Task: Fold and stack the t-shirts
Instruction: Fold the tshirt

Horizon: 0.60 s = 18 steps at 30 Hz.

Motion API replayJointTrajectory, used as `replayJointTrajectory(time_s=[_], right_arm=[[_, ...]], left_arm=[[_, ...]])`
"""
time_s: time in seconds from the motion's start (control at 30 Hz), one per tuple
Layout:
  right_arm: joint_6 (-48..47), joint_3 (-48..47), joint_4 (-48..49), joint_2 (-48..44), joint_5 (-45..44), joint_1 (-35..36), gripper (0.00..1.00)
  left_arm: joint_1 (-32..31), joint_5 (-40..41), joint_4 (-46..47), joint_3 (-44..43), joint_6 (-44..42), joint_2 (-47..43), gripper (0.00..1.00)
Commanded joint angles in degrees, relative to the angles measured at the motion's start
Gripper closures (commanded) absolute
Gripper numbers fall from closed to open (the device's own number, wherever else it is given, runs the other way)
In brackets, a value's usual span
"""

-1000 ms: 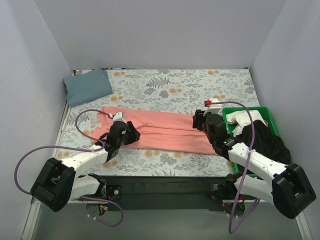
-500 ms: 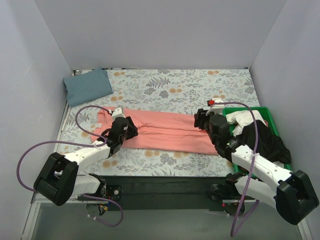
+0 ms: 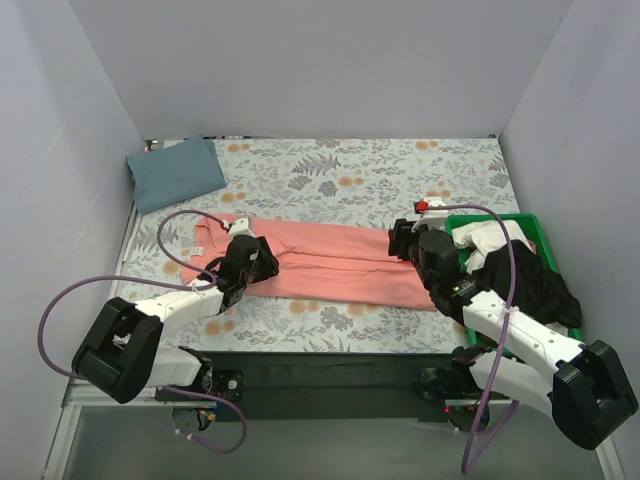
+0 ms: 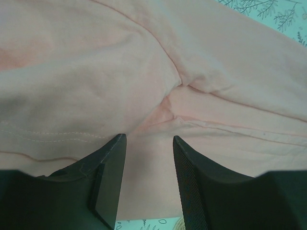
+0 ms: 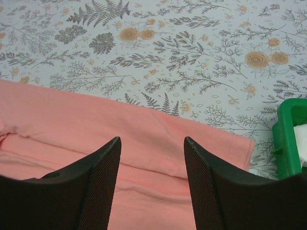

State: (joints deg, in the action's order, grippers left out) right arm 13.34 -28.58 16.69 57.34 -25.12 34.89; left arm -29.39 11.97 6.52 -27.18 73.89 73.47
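Observation:
The coral-pink t-shirt (image 3: 335, 260) lies folded into a long band across the middle of the floral cloth. It fills the left wrist view (image 4: 144, 72) and the lower half of the right wrist view (image 5: 144, 143). My left gripper (image 3: 262, 262) is open over the shirt's left part, with nothing between its jaws (image 4: 146, 143). My right gripper (image 3: 400, 240) is open well above the shirt's right end (image 5: 151, 143). The slate blue-grey t-shirt (image 3: 175, 172) lies folded at the back left corner.
A green plastic bin (image 3: 540, 235) with black and white clothes stands at the right, close to my right arm; its corner shows in the right wrist view (image 5: 290, 139). The grey floral-print cloth (image 3: 350, 175) covers the table. Grey walls enclose three sides.
My left gripper has moved right and a little up along the shirt's left part. My right gripper has stayed almost still above the shirt's right end. The shirt lies as before.

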Motion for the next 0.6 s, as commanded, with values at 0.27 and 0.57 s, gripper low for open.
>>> replayJointTrajectory(time_s=[0.27, 0.57], right_arm=[[-0.2, 0.1, 1.4, -1.3, -0.9, -0.2, 0.38], [-0.2, 0.1, 1.2, -0.7, -0.9, -0.4, 0.38]], left_arm=[[-0.4, -3.1, 1.8, -1.4, -0.9, 0.0, 0.58], [-1.1, -1.3, 1.4, -1.7, -0.8, 2.8, 0.59]])
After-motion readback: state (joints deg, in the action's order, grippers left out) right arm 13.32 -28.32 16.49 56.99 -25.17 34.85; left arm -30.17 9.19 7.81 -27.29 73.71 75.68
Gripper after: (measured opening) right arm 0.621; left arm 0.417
